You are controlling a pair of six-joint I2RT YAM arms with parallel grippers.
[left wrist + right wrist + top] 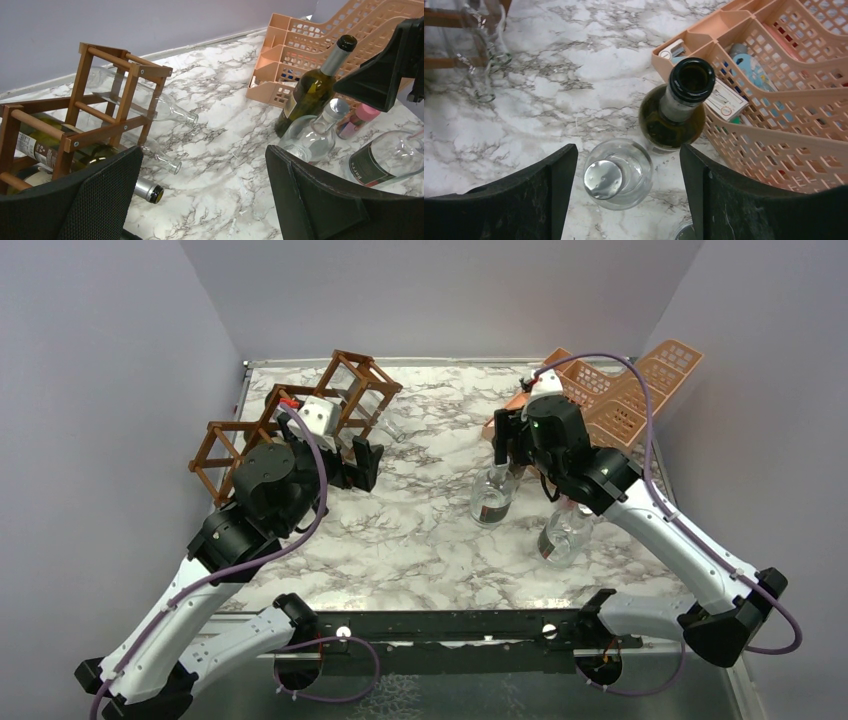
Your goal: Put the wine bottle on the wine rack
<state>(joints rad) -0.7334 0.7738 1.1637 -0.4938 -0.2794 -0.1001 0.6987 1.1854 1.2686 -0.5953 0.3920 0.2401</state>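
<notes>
The brown wooden wine rack (300, 420) (100, 115) stands at the back left, with clear and green bottles lying in its cells. My left gripper (362, 462) (205, 200) hangs open just right of it with nothing between its fingers. My right gripper (508, 445) (629, 185) is open above a clear upright bottle with a silver cap (616, 175) (492, 495). Its fingers stand either side of the bottle's top, with gaps on both sides. A dark green wine bottle (676, 112) (312, 92) stands just beyond, against the basket.
A peach perforated basket rack (620, 395) (784, 100) holding small items sits at the back right. A second clear labelled bottle (565, 530) (385, 160) stands under the right arm. A pink-capped item (357, 120) is beside the bottles. Marble tabletop (420, 530) lies between the arms.
</notes>
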